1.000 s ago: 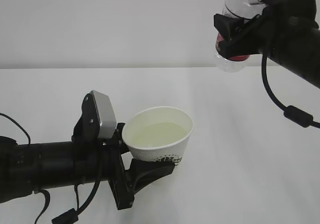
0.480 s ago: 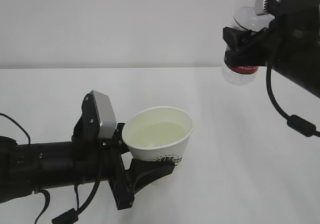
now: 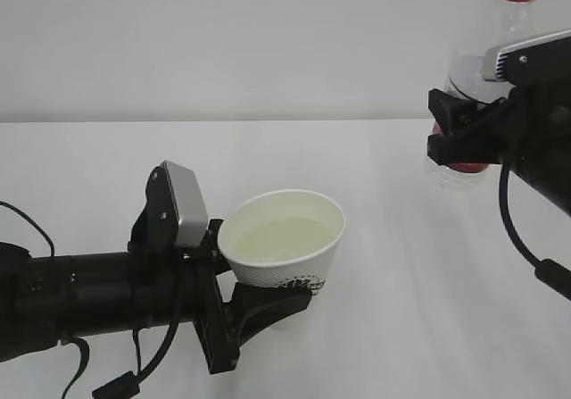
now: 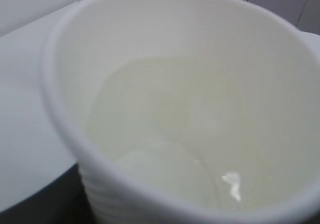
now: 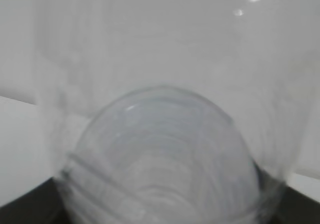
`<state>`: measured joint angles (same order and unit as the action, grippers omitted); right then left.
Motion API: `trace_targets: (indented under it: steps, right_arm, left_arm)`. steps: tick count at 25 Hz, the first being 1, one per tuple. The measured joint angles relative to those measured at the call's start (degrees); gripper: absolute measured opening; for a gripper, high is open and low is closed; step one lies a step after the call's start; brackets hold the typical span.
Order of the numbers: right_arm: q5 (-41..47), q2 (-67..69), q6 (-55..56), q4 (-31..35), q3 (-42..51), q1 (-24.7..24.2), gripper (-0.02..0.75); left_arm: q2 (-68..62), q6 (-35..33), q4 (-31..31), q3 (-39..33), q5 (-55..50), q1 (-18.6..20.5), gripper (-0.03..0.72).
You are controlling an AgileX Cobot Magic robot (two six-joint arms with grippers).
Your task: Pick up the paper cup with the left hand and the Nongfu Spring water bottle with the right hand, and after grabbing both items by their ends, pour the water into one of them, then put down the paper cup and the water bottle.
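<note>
The paper cup (image 3: 287,272) is white with a dark logo low on its side. It stands upright above the table, and my left gripper (image 3: 272,299) is shut on its lower end. Pale water (image 3: 285,236) lies in it. In the left wrist view the paper cup (image 4: 65,98) fills the frame, with the water (image 4: 165,134) pooled inside; the jaws are hidden. At the right, my right gripper (image 3: 462,138) is shut on the lower end of the Nongfu Spring water bottle (image 3: 466,76), which is held neck up in the air. Its clear ribbed base (image 5: 160,169) fills the right wrist view.
The white table (image 3: 401,283) stretches under both arms, with a plain pale wall behind. The left arm (image 3: 89,296) lies low along the front left. A black cable (image 3: 553,278) hangs from the right arm at the right edge.
The right gripper has carried the bottle to the right and lower, and the bottle is still neck up. The left gripper and cup have not moved.
</note>
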<state>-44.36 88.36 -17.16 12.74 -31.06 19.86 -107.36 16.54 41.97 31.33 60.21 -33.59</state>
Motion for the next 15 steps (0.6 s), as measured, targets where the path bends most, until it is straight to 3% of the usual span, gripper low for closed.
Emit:
trace_targets:
  steps: [5,15]
  right_arm:
    - [-0.1,0.0,-1.5,1.6,0.5,-1.3,0.473]
    - [-0.2,0.0,-1.5,1.9,0.6,-9.8,0.473]
  left_arm:
    - [0.0,0.0,0.0,0.0,0.0,0.0,0.474]
    - [0.0,0.0,0.0,0.0,-1.3,0.0,0.473]
